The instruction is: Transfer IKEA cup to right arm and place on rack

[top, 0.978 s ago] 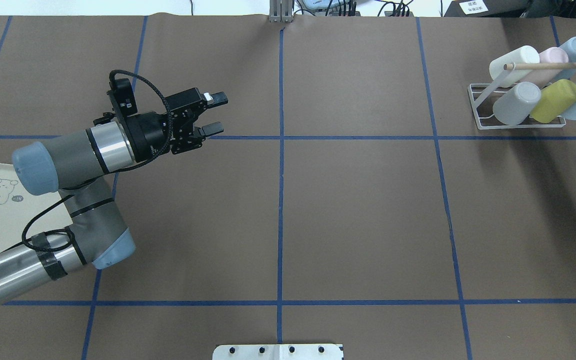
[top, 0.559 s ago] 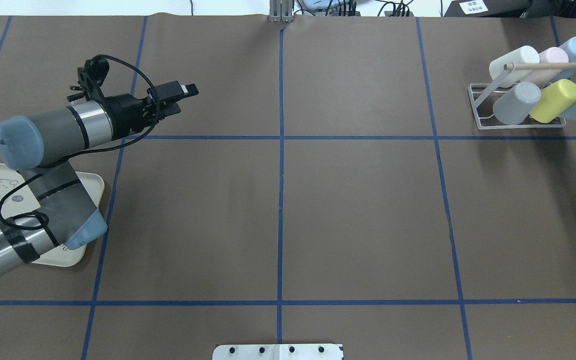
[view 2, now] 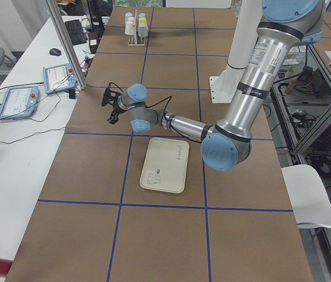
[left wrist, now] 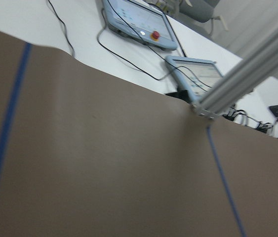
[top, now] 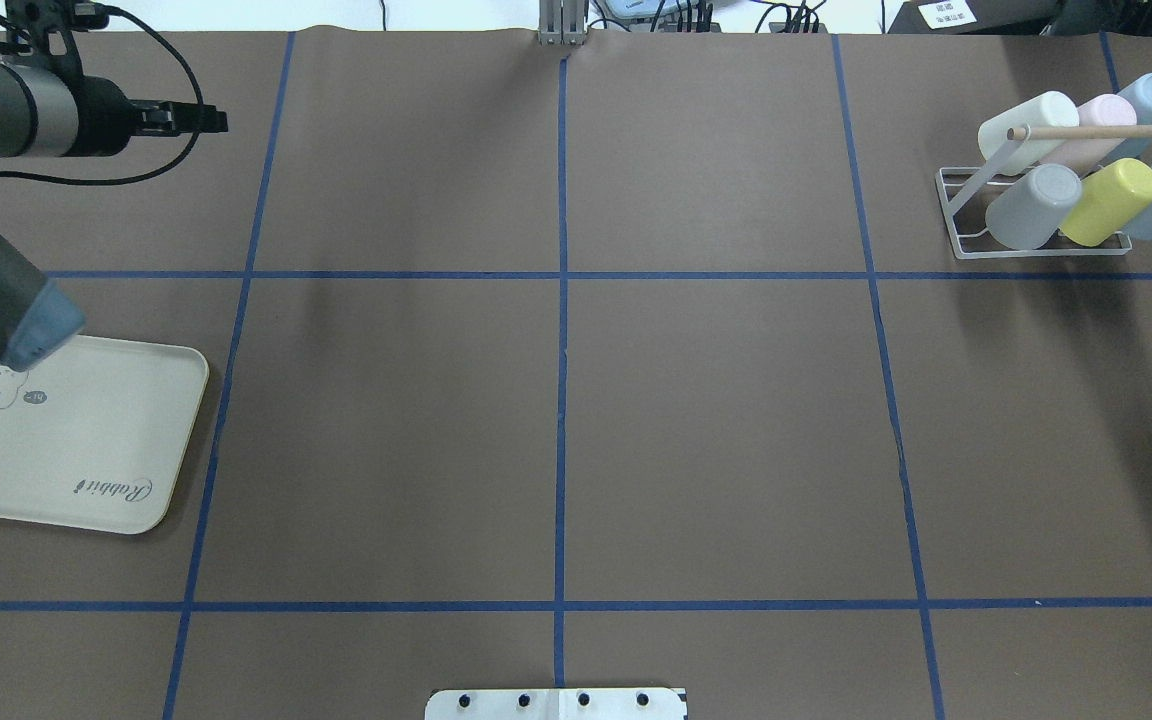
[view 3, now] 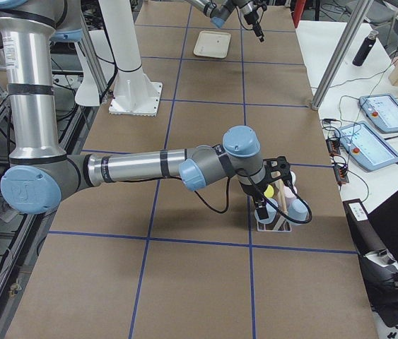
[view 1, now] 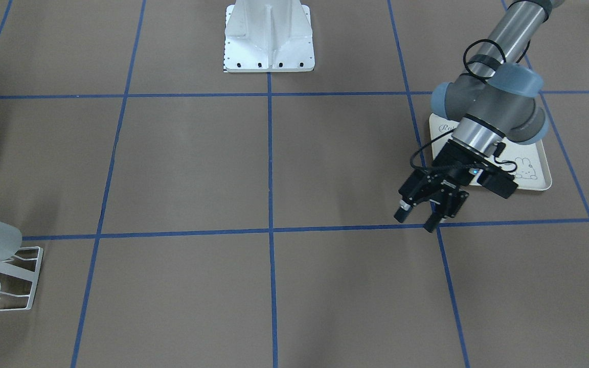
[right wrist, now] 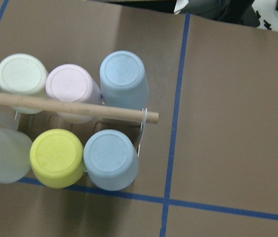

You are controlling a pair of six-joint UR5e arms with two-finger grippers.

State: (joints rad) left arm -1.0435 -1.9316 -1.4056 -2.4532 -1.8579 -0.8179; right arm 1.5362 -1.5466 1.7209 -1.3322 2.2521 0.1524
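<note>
Several pastel cups hang on the white wire rack (top: 948, 215) at the far right: cream (top: 1031, 125), pink (top: 1096, 125), yellow (top: 1111, 200), grey (top: 1031, 205) and two blue. The right wrist view looks straight down on their bottoms and on the rack's wooden rod (right wrist: 69, 106). My left gripper (top: 216, 122) hovers at the far left of the table, edge-on from overhead. In the front-facing view the left gripper (view 1: 417, 220) is open with nothing between its fingers. My right gripper (view 3: 260, 212) is right at the rack (view 3: 273, 227); it is open.
A cream rabbit-print tray (top: 86, 450) lies at the near left. The white robot base (view 1: 269, 36) stands mid-table at my edge. Beyond the far edge are an aluminium post (left wrist: 247, 74) and control pendants (left wrist: 139, 19). Blue tape lines grid the brown table cover.
My left arm has swung back left and toward the far edge, uncovering the tray. Its gripper has stayed without a load. The rack and cups have not moved.
</note>
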